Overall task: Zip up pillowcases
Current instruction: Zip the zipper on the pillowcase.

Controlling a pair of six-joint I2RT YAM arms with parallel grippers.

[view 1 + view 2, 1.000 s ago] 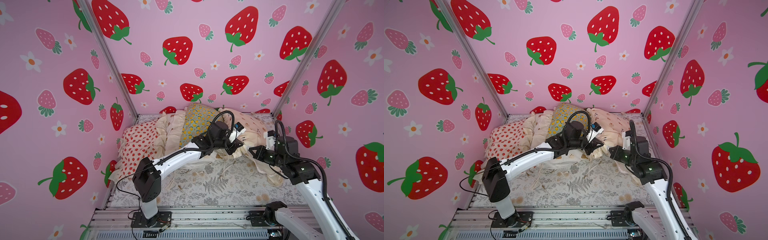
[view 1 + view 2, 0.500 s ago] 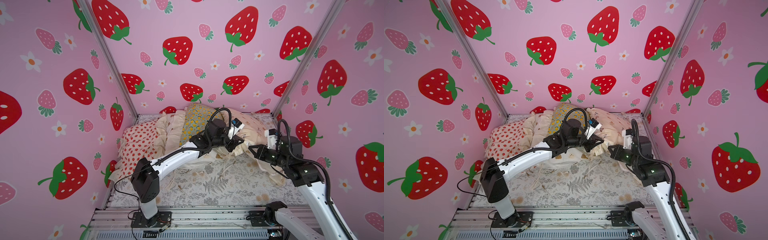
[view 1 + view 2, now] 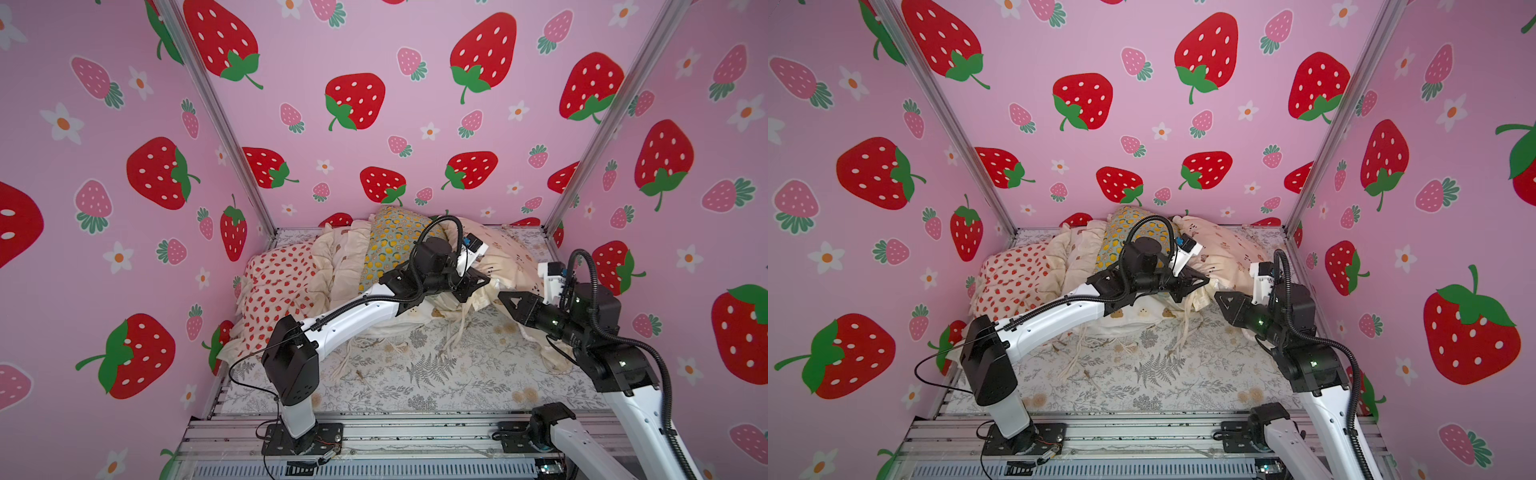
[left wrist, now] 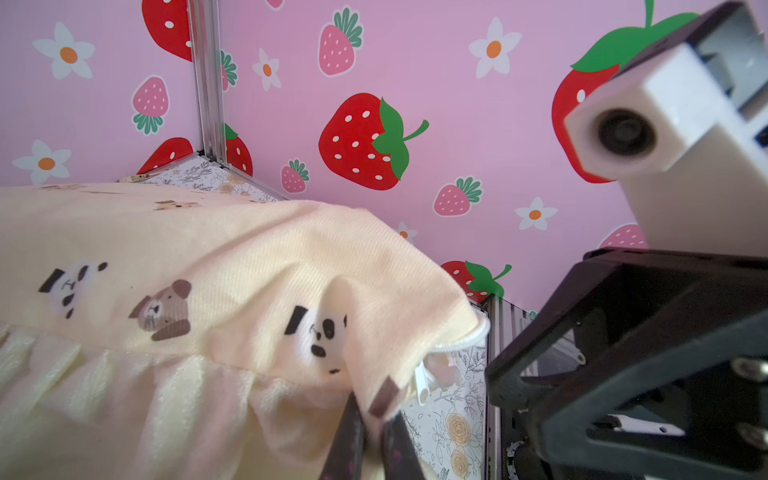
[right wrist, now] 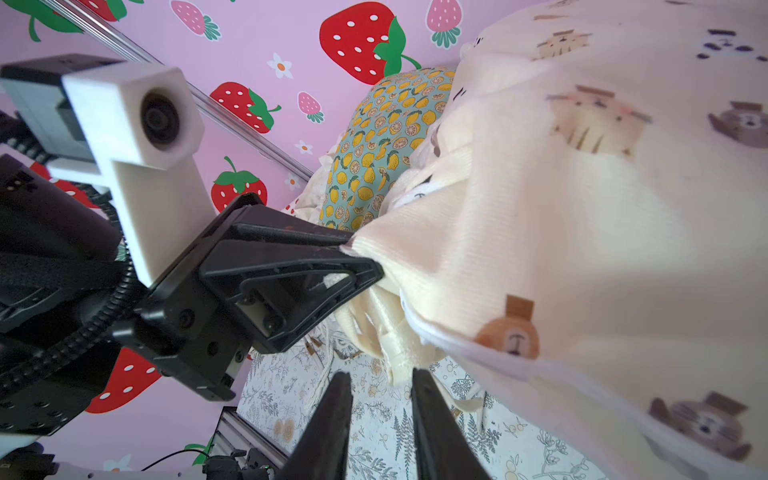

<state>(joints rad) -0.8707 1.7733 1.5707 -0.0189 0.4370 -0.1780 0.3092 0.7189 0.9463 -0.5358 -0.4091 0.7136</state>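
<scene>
Three pink walls [image 3: 374, 62], printed with red strawberries and white flowers, are recorded around the cell. The floor is covered by one flat grey fern-print sheet [image 3: 432, 365]. Four pillowcases are counted, heaped in a row on that sheet against the back wall; all are soft, plump cloth, some with cream ruffles. From the left arm's side they are noted as the strawberry-print pillowcase [image 3: 278, 286], the lemon-print pillowcase [image 3: 390, 241] in teal and yellow, standing on edge, and the small-animal pillowcase [image 3: 507, 253] in ribbed cream cloth. The bear-face pillowcase [image 3: 1142, 316] is lying low in front of the lemon one, partly under the left arm [image 3: 357, 316]. Two arms in white and black are present, the right arm [image 3: 623, 374] being bent in from the opposite side. The left gripper [image 5: 365, 255] is found clamped on a corner fold of the small-animal pillowcase, the cloth being pinched flat between its black fingers. The right gripper [image 5: 380, 378] is held just beside the same corner, near the ruffle's edge, with its two tapered fingers parted and nothing gripped between them. One white zip [image 5: 457, 345] is seen along the seam beside the ruffle, and one small white pull tab [image 4: 422, 384] hangs at its end near the left gripper. Whether the zip is closed along its whole length cannot be told. Several thin cream cords [image 3: 453, 336] lie loose on the sheet.
</scene>
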